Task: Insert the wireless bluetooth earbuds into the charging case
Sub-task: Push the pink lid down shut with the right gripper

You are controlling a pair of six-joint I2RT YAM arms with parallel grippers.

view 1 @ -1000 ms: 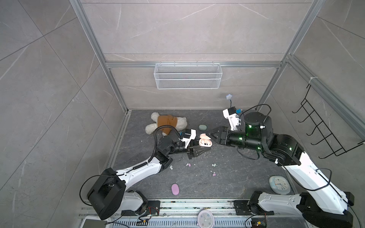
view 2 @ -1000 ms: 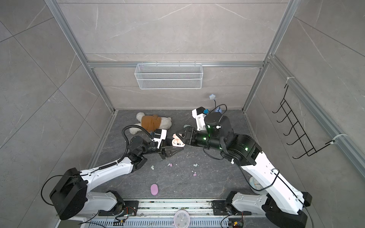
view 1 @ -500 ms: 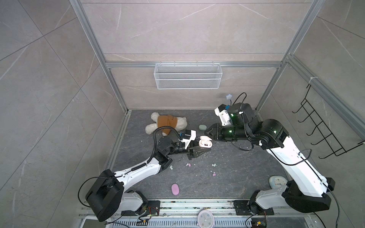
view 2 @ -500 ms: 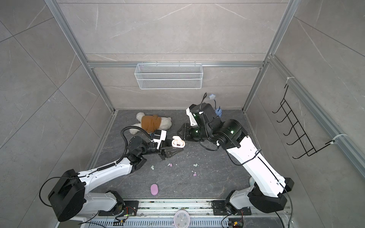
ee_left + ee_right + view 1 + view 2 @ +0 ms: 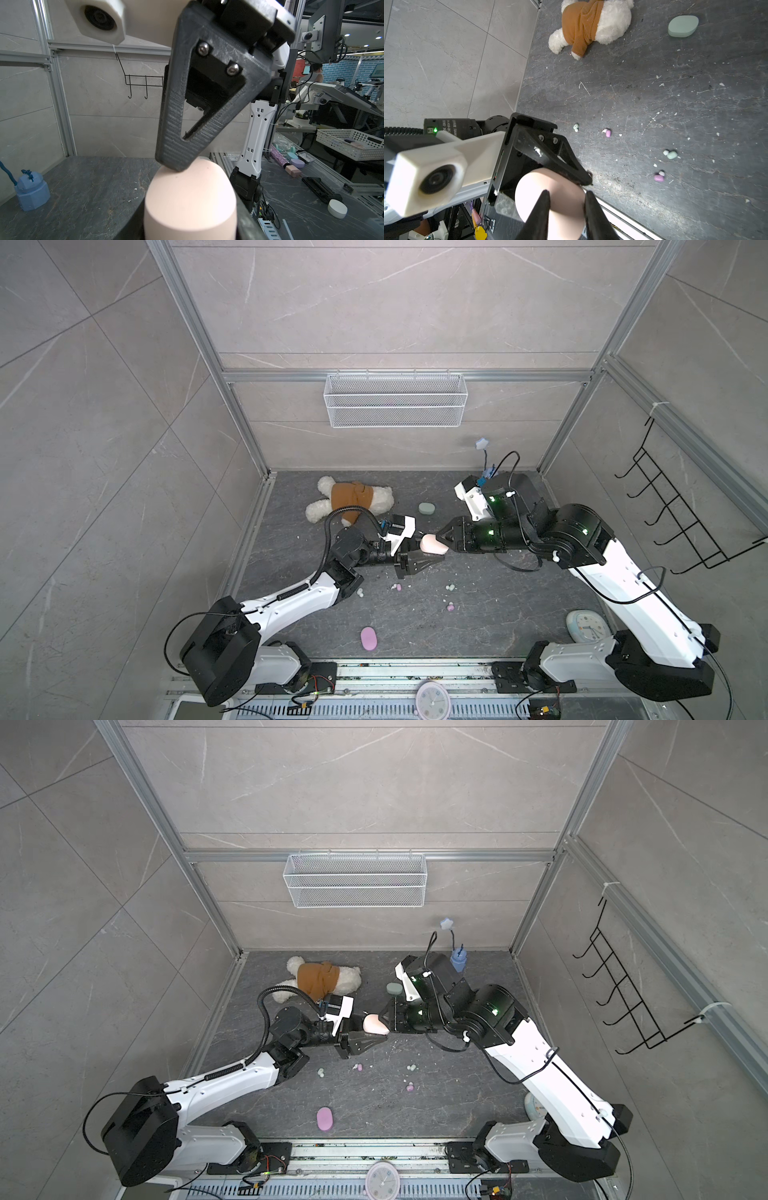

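- While I watch both top views, the left gripper [image 5: 432, 551] [image 5: 375, 1032] is clamped on the peach charging case [image 5: 430, 546] [image 5: 375, 1024]. The right gripper [image 5: 441, 537] [image 5: 385, 1020] meets the case's far end, jaws slightly parted, holding nothing. Four earbuds [image 5: 397, 587] [image 5: 358, 1067] lie scattered on the floor [image 5: 498, 605], nearer the arm bases than the case is.
- From the left wrist, the case [image 5: 190, 199] sits between my left jaws; one right fingertip [image 5: 176, 164] touches its top.
- From the right wrist, two narrowly spread fingers [image 5: 542, 207] point at the case [image 5: 550, 185]; mint and lilac earbuds [image 5: 608, 133] lie well apart from it.
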